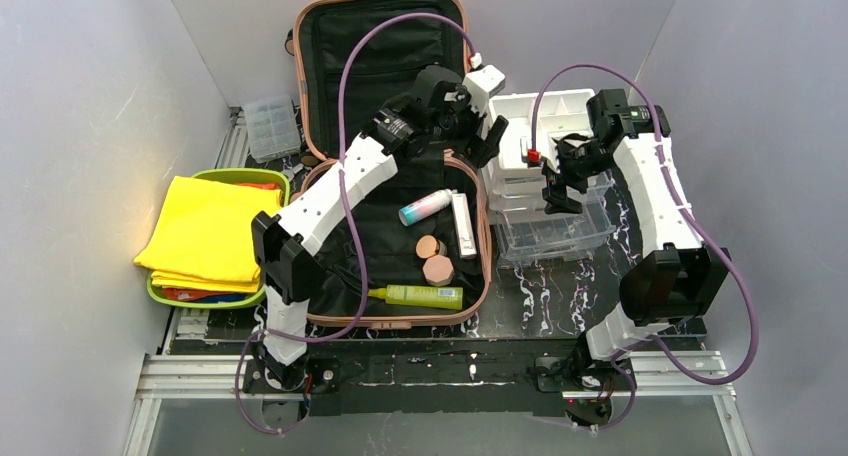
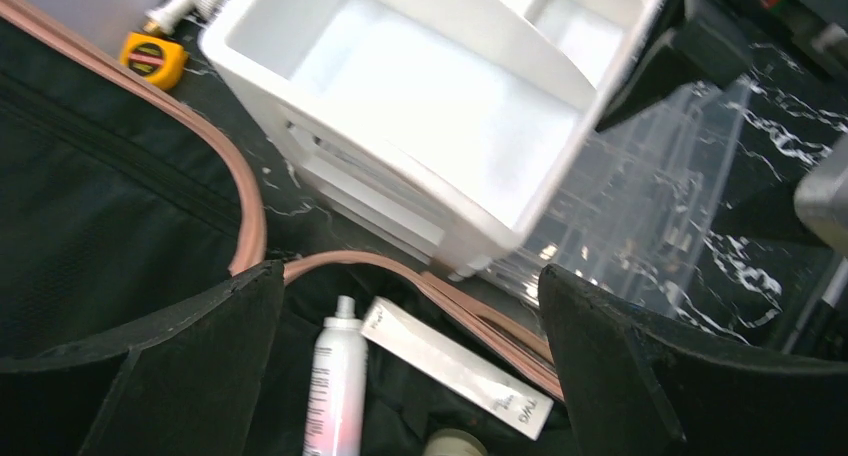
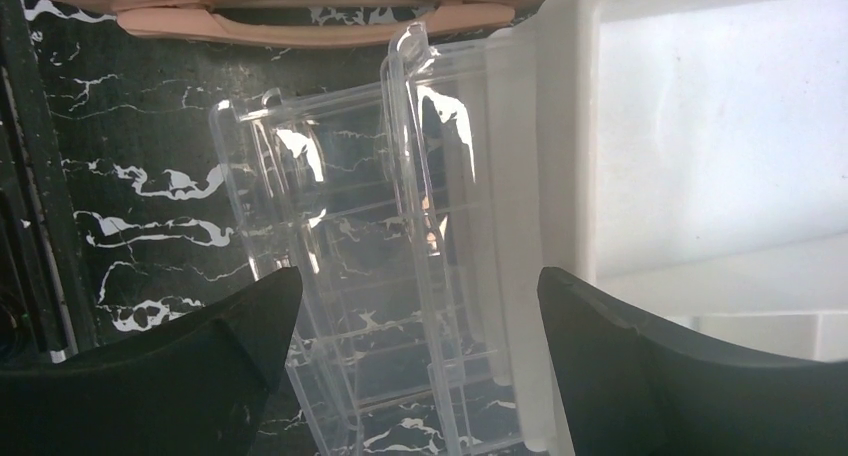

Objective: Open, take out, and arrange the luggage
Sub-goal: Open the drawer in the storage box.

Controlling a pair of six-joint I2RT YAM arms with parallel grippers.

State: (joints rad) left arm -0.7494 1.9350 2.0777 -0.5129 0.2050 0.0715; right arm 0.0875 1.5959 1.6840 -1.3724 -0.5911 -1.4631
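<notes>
Salmon-pink luggage (image 1: 400,76) lies open on the black marbled counter (image 1: 560,296), left of centre; both arms' jaws are spread wide and empty.
The left jaws hover over the case's right rim beside the white drawer organizer (image 1: 570,106). The right jaws hang above its pulled-out clear drawer (image 1: 555,231). A spray bottle (image 1: 425,208), white tube (image 1: 463,224) and green bottle (image 1: 420,296) lie in the near half.

A: What's on L side?
B: Lime-green tray (image 1: 228,175) w/ folded yellow cloth (image 1: 205,231) on top, clear compartment box (image 1: 271,126) behind it
A: R side?
B: White drawer organizer (image 1: 520,98), clear drawers (image 1: 560,231) sticking out front. Yellow tape measure (image 2: 152,59) just beside its corner, on black marble-look table (image 1: 560,296)
</notes>
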